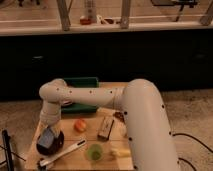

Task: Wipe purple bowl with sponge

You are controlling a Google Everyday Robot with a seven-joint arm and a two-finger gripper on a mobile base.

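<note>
The purple bowl (50, 146) sits at the front left corner of the wooden table (112, 161). My gripper (50, 134) points down at a slant into it from the end of the white arm, which reaches in from the right. It is shut on the grey-blue sponge (46, 137), which is tilted and pressed inside the bowl. The sponge and the gripper hide most of the bowl's inside.
A white-handled brush (64, 154) lies just right of the bowl. A green cup (94, 151), an orange object (80, 125), a brown block (105, 127) and a yellowish item (120, 152) are on the table. A green tray (81, 95) is at the back.
</note>
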